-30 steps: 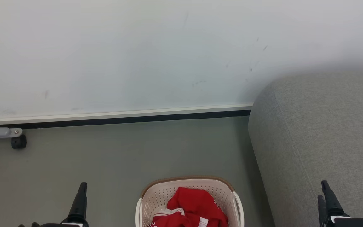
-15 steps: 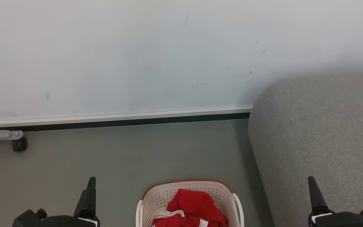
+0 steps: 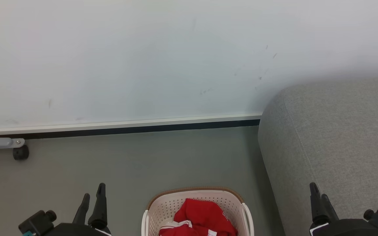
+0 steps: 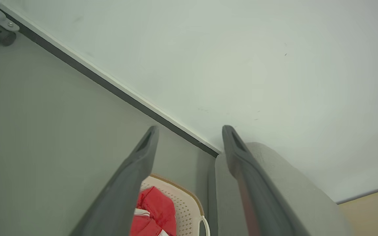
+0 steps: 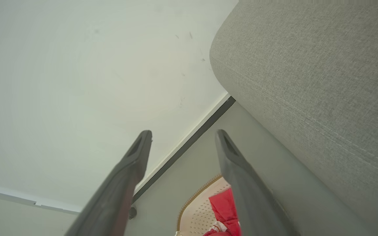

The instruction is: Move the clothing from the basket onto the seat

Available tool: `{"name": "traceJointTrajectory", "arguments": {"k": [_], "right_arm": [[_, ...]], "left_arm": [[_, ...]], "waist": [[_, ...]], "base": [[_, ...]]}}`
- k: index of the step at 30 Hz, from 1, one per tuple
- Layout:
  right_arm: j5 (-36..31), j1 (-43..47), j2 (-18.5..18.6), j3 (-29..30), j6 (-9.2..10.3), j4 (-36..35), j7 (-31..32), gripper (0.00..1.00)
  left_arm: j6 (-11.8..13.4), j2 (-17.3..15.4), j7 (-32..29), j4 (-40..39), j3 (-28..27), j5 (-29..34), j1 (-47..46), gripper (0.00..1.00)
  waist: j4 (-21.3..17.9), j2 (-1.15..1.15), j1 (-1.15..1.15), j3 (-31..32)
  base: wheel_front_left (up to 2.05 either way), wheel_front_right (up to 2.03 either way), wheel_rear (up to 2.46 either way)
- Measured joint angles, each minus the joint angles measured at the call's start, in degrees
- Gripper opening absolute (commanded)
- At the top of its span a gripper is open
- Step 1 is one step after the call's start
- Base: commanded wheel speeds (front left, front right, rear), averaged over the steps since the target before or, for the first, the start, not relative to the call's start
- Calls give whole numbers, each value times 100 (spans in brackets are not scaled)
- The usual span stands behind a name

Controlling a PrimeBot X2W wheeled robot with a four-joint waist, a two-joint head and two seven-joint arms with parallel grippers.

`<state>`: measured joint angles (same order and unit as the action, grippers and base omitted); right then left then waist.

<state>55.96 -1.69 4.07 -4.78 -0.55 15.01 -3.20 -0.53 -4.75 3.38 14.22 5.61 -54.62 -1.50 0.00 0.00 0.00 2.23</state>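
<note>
Plainly the first pick is not yet made: the red clothing (image 3: 199, 218) lies heaped in the basket (image 3: 166, 205), on the floor just beside the seat (image 3: 333, 137). The left gripper (image 3: 93, 190) and right gripper (image 3: 318, 190) flank it, both spread wide and empty. Next, I judge, one must dip in and pinch a fold.

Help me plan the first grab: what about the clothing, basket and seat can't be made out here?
- Clothing: the head view's bottom edge cuts it off, so the number of garments cannot be told.
- Basket: its near half lies below the same edge, and the clothing hides whatever is underneath.
- Seat: it runs off the head view's right edge, so its extent is unseen.
</note>
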Motion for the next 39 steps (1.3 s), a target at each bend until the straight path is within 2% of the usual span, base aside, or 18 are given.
{"name": "traceJointTrajectory", "arguments": {"k": [27, 39], "right_arm": [[-2170, 118, 168, -571, 358, -135, -582, 100], [-3110, 138, 229, -812, 460, -166, -821, 100]], "left_arm": [[366, -175, 542, -70, 199, 2349, 214, 100], [558, -203, 817, -124, 309, 3309, 328, 100]], "waist": [[-8, 0, 0, 83], [-17, 0, 0, 116]], "base": [[0, 0, 0], [0, 0, 0]]}}
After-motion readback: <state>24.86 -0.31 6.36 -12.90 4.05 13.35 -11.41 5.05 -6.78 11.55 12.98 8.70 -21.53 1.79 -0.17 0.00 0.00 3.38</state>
